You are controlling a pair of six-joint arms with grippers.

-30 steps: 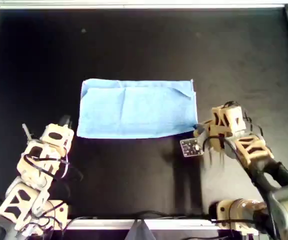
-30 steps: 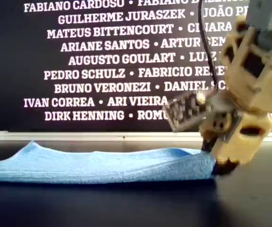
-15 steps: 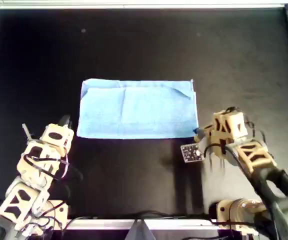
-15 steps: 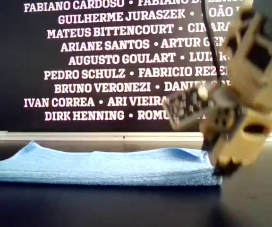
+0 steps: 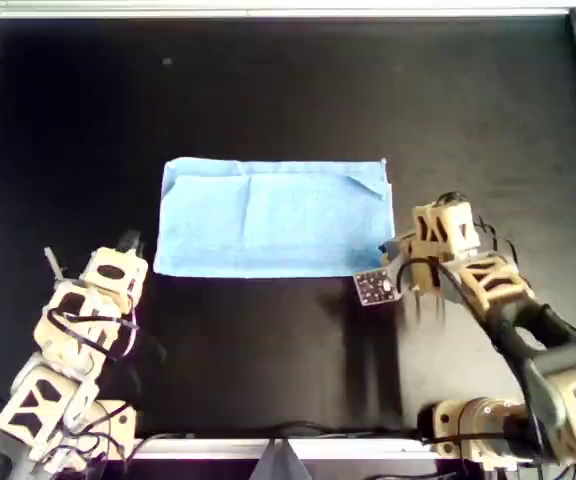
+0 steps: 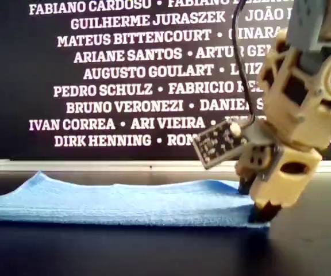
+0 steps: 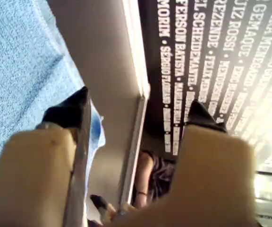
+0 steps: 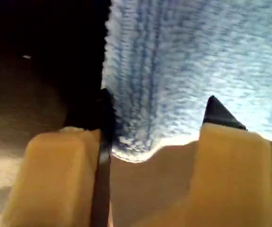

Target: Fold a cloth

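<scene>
The light-blue cloth lies flat on the black table as a folded rectangle, with a small flap turned over at its far corner on the overhead view's right. My second gripper is open at the cloth's near corner on that side. In the second wrist view its fingertips straddle the cloth's layered edge. The exterior view shows it low at the end of the cloth. My first gripper is open and empty, off the cloth's near corner on the overhead view's left; its wrist view shows the cloth to one side.
A metal rim frames the black table. A small speckled board hangs off my second gripper. The arm bases stand at the table's front edge. A dark wall with white names stands behind.
The cloth's near edge, lifted and bowed a second ago, now lies flat. My second gripper drew back a little, then came back over the cloth's corner. The first arm has not moved.
</scene>
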